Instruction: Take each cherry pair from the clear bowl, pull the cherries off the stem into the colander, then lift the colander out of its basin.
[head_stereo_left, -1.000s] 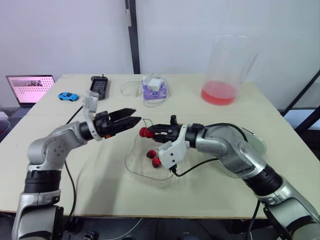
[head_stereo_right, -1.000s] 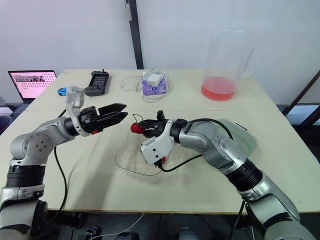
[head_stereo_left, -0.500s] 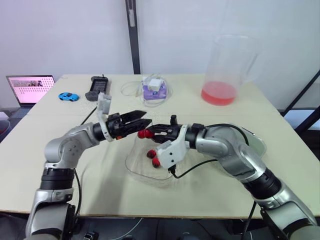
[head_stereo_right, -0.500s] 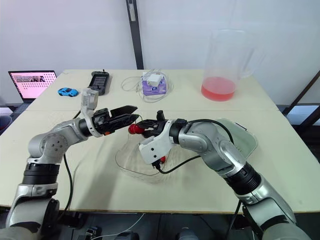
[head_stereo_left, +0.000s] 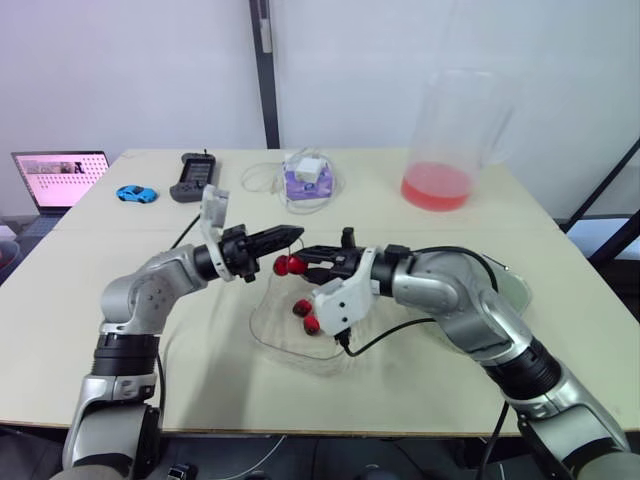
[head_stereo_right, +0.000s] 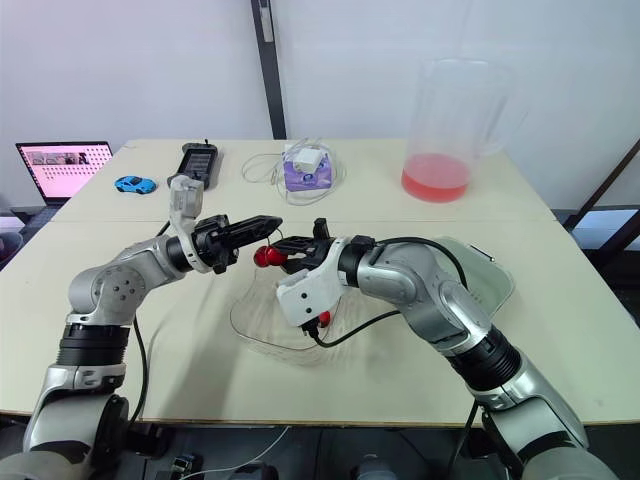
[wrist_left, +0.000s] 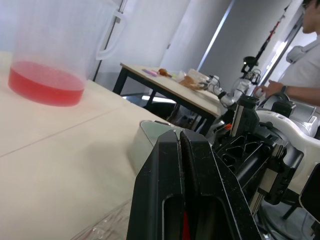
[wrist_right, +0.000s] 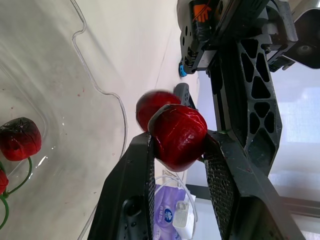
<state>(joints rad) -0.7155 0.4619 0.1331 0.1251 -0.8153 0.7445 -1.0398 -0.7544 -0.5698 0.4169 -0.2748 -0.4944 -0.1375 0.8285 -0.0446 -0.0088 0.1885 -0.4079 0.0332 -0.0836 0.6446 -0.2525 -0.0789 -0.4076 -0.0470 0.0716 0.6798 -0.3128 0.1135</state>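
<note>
Two cherries on one stem, the cherry pair (head_stereo_left: 287, 265), are hanging in the air just over the 11 o'clock rim of the clear bowl (head_stereo_left: 262, 335), which is sitting near the middle of the tabletop (head_stereo_left: 200, 380). The right gripper (head_stereo_left: 300, 263) is clamping its fingers hard around one cherry. In the right wrist view the second cherry (wrist_right: 151, 107) is sitting just behind the clamped one, on the side facing the other arm.

The left gripper (head_stereo_left: 296, 233) is hovering at about 12 o'clock of the pair, very near it, with its fingers pressed together and no gap showing between them. They are most likely pinching the stem, which is just visible as a thin line running up from the pair to their tips.

More cherries (head_stereo_left: 306, 313) are lying in the bowl, so the emptying is looking far from done. The step in hand is the separating one, with one pair lifted and both arms meeting at it.

The colander (head_stereo_right: 497, 283) is resting at 3 o'clock of the bowl, well apart from the pair and half hidden behind the right forearm, and I cannot separate it from its basin. The next move probably calls for a sure hold on the stem, then carrying the pair over the colander before pulling. Fruit pulled off where the pair is hanging now would likely be dropping back into the bowl.
</note>
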